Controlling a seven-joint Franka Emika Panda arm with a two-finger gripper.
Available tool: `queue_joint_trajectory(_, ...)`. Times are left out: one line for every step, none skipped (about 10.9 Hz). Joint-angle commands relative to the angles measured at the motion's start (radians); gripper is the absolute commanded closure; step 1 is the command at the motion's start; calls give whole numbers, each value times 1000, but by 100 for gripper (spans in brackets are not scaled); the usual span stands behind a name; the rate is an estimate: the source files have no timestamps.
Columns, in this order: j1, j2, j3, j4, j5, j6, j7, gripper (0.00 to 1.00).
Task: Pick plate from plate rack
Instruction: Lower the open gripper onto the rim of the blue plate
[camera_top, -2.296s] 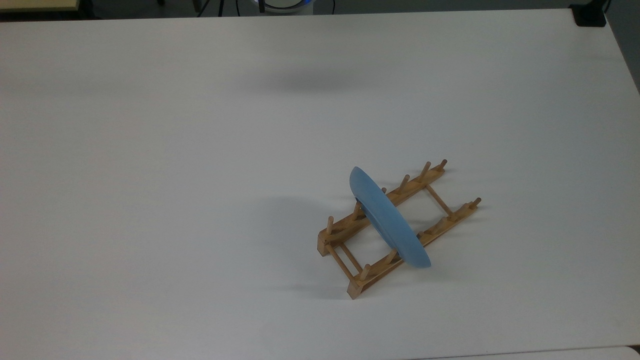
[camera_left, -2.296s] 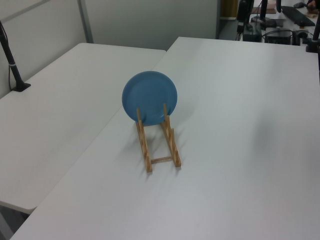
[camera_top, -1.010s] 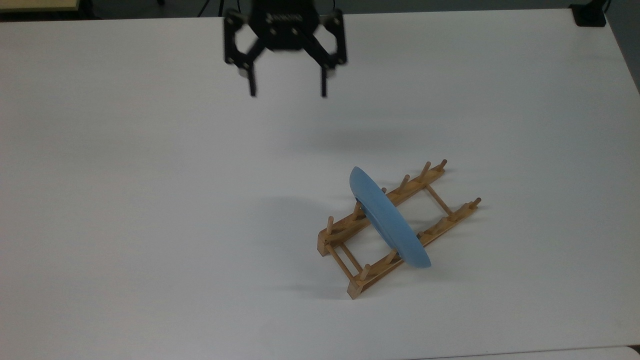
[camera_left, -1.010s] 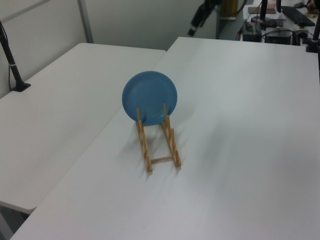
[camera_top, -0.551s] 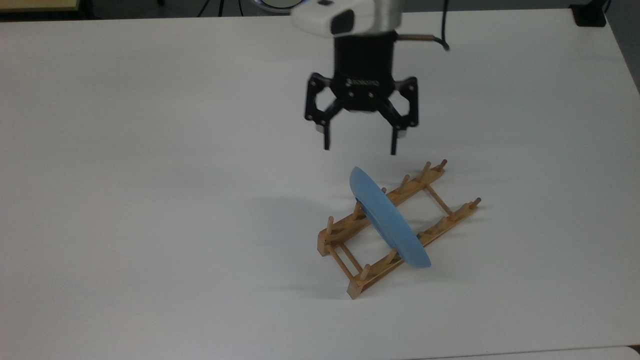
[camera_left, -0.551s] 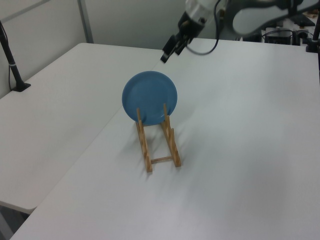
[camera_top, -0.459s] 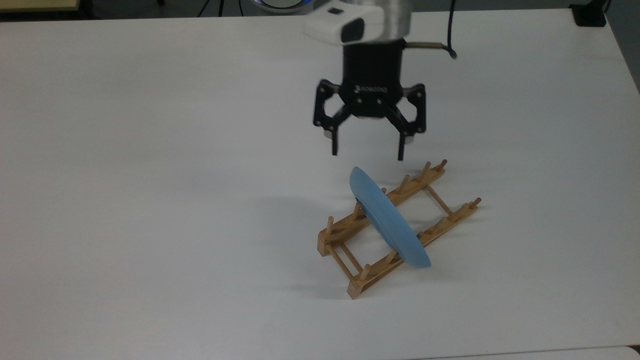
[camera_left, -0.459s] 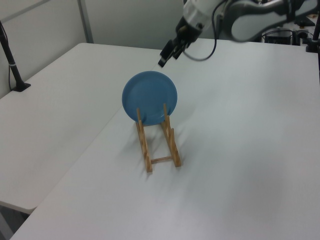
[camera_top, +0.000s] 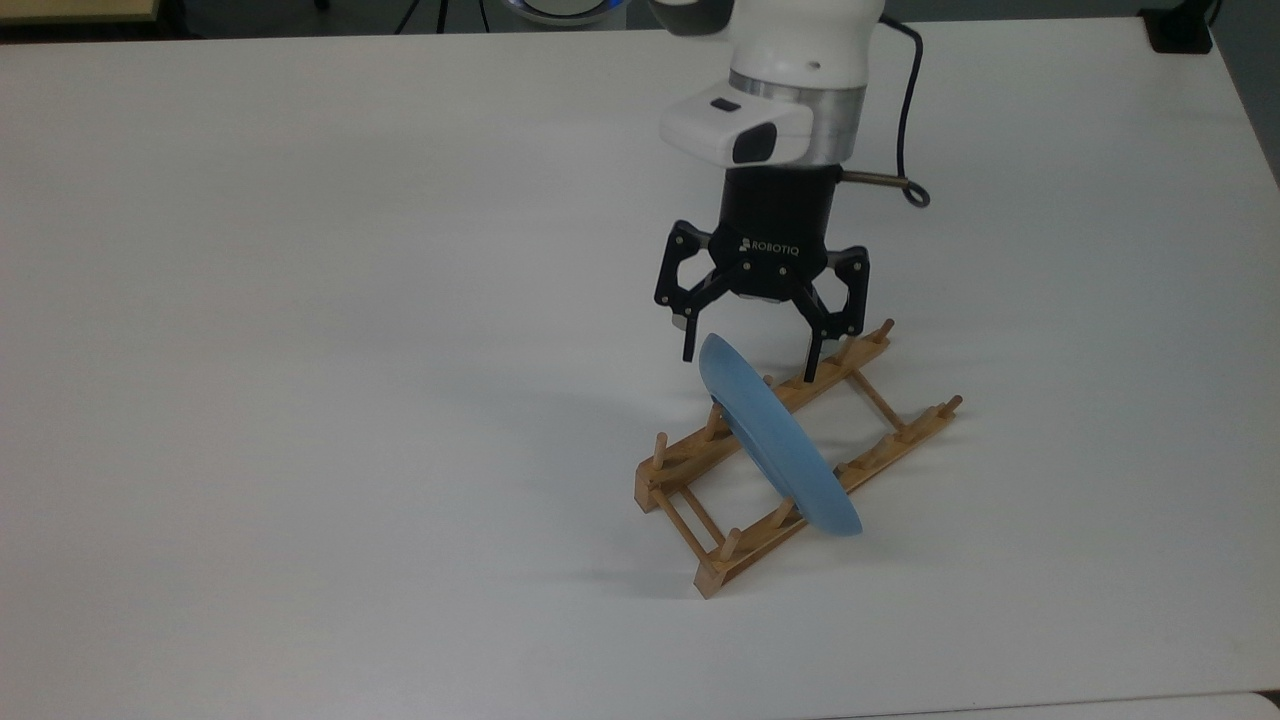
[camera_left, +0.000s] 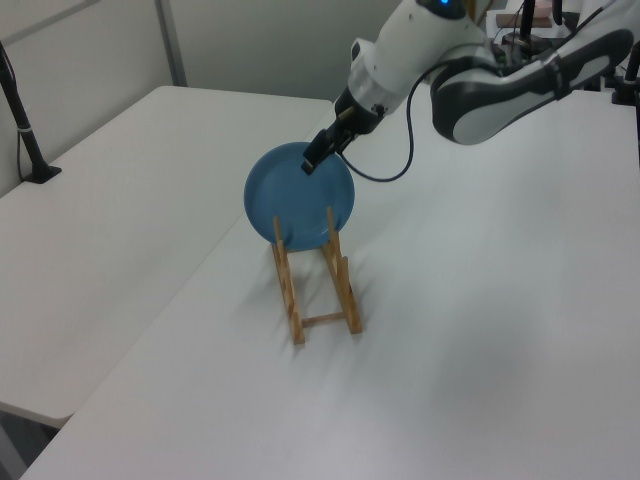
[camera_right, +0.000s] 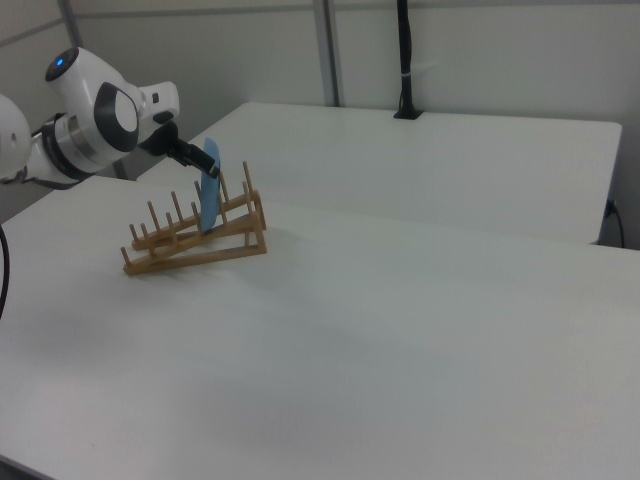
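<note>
The plate (camera_top: 775, 440) stands on edge in the rack (camera_top: 800, 455). The gripper (camera_top: 750, 368) hangs at its top rim, fingers (camera_top: 688, 340) spread wide on either side.

The one piece of text I can read is the white word "ROBOTIQ", printed across the front of my black two-finger gripper (camera_top: 749, 368), on its body just below the white and silver wrist, right of centre in the upper half of the top view. A small logo mark sits just to the left of the word; I cannot make out its form. I read no other label or number anywhere on my screens.
</note>
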Motion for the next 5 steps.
queue_joint_trajectory(20, 22, -8, 25, -56, 18, 58, 23)
queue_joint_trajectory(20, 21, -8, 25, -50, 18, 58, 39)
queue_joint_trajectory(20, 21, -8, 27, -49, 18, 60, 45)
queue_joint_trajectory(20, 19, -8, 27, -50, 18, 66, 48)
queue_joint_trajectory(20, 16, -8, 27, -55, 18, 68, 53)
